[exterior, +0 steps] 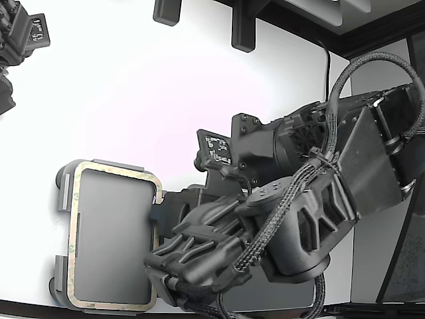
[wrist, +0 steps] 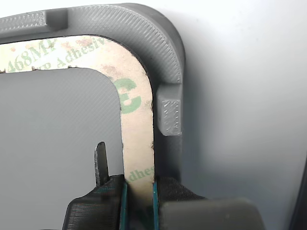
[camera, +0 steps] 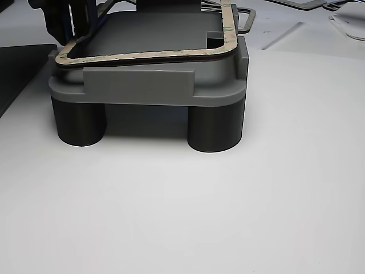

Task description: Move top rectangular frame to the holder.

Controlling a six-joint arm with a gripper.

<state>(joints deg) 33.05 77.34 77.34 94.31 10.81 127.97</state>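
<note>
White table (exterior: 166, 100) — end effector (wrist: 139, 191) pinches frame (wrist: 136, 124) on holder (wrist: 168, 57).

We see a plain white table (exterior: 133, 86) under bright, even light, nearly washed out in the exterior view; along that view's top edge two dark brackets (exterior: 242, 30) hang over the surface; behind them runs a dark frame rail (exterior: 372, 36); in the other view, soft shadows fall on the white tabletop.
</note>
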